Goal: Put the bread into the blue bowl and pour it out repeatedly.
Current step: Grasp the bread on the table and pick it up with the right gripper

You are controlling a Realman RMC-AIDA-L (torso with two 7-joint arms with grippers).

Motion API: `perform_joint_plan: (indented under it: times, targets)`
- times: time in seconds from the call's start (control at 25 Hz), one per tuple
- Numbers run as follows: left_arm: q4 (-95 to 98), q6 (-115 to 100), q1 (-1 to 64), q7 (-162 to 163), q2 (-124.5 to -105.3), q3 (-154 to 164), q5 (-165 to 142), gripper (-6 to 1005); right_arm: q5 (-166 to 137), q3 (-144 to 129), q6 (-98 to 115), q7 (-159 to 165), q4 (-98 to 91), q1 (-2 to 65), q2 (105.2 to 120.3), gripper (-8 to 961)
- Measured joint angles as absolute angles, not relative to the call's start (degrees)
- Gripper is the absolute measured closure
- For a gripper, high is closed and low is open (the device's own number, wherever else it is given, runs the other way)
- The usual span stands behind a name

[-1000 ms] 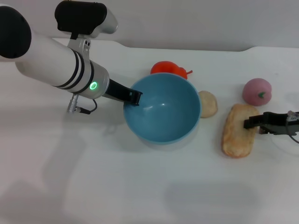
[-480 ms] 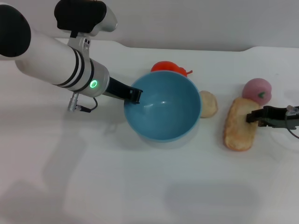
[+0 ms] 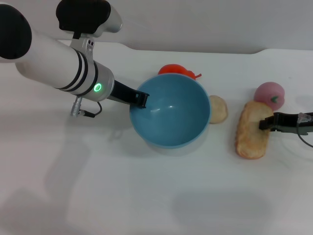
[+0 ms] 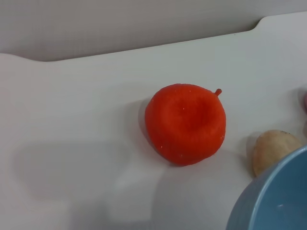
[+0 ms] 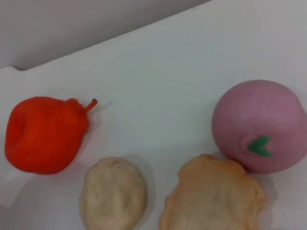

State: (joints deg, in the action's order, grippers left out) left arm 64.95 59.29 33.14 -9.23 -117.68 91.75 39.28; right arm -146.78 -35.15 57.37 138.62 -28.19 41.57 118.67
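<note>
The blue bowl (image 3: 170, 110) is near the table's middle, tipped a little and empty. My left gripper (image 3: 141, 100) is shut on its left rim; a piece of the rim shows in the left wrist view (image 4: 273, 199). The bread (image 3: 252, 129), a long tan loaf, lies right of the bowl, its far end next to a pink fruit toy. My right gripper (image 3: 266, 123) is closing on the bread's right edge. The bread's far end shows in the right wrist view (image 5: 213, 196).
A red-orange hollow fruit toy (image 3: 178, 71) sits just behind the bowl. A small beige bun (image 3: 217, 108) lies between bowl and bread. The pink fruit toy (image 3: 269, 95) touches the bread's far end. The table's back edge meets a grey wall.
My right gripper drew to the right and a little back, and the bread shifted with it, turning more upright towards the pink fruit. The left arm and bowl barely moved.
</note>
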Motion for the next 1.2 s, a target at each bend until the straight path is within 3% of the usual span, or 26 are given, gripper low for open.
perform_joint_plan:
  times: [0.6, 0.96, 1.2]
  targets:
    - [64.70, 59.65, 32.80, -10.12, -117.47, 91.75, 39.28, 1000, -137.28, -35.02, 65.13, 129.50, -32.55, 37.13, 118.45, 854]
    - [64.05, 60.49, 32.84, -12.09, -117.47, 91.61, 39.17, 1000, -127.07, -35.16, 77.45, 128.02, -44.36, 30.54, 118.41, 868]
    - [63.60, 61.24, 33.00, -12.20, -117.50, 91.83, 39.14, 1001, -119.92, -35.29, 83.74, 123.78, -48.58, 30.15, 118.56, 871]
